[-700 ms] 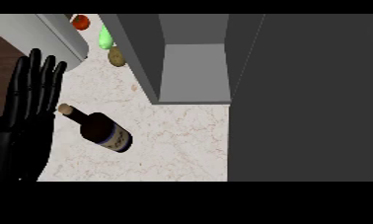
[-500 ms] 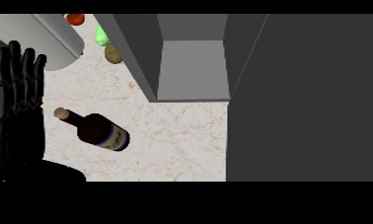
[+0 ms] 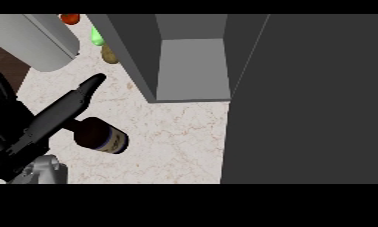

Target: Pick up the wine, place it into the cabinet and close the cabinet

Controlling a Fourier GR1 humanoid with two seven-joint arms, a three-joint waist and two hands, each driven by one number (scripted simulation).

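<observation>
The wine bottle lies on its side on the pale marble counter, a dark bottle with a pale label and its base toward the lower right. My left hand comes in from the lower left. Its black thumb stretches straight up and to the right across the bottle's neck, which it hides. The grey cabinet stands open beyond the bottle, and its dark door fills the right side. My right hand does not show.
At the top left stands a large light grey rounded object. A red item, a green item and a brown item sit by the cabinet's left wall.
My left hand has gone from fingers-up at the left edge to lying low across the bottle's neck. The view has shifted slightly; the bottle stays on the counter.
</observation>
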